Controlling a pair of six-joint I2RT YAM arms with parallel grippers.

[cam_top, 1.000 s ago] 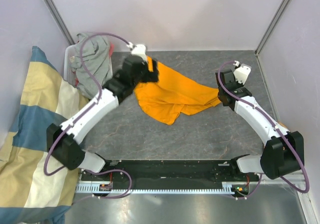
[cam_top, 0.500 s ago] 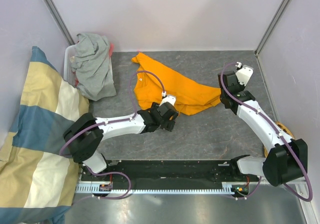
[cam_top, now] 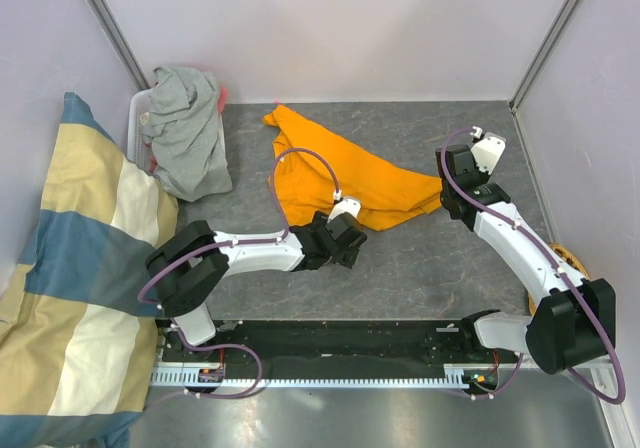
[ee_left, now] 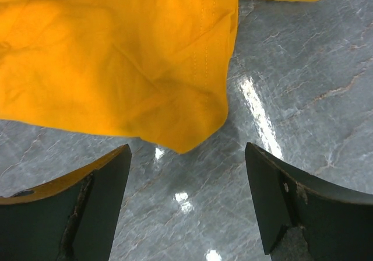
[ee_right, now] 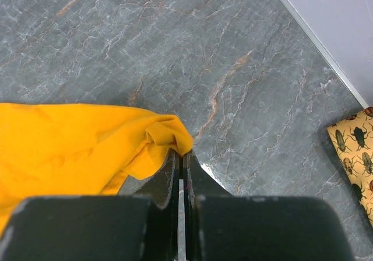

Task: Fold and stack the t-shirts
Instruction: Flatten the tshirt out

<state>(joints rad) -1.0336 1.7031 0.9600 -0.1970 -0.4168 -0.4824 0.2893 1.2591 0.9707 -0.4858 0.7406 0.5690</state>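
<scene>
Grey marbled table [cam_top: 420, 258] between pale walls; big cream-and-blue cloth [cam_top: 70, 268] slumped along its left side. Orange t-shirt [cam_top: 340, 173] lying crumpled mid-table, running from back centre toward right. Grey t-shirt [cam_top: 185, 133] heaped in white bin [cam_top: 134, 118] at back left, well apart from orange one. Right gripper [ee_right: 182, 153] pressed together, pinching right-hand corner of orange t-shirt. Left gripper [ee_left: 186, 146] low at shirt's near edge, fingers [ee_left: 105, 185] spread wide, nothing between them, a corner of shirt just ahead of tips. Beetle-print scrap [ee_right: 355, 150] at table's right edge
</scene>
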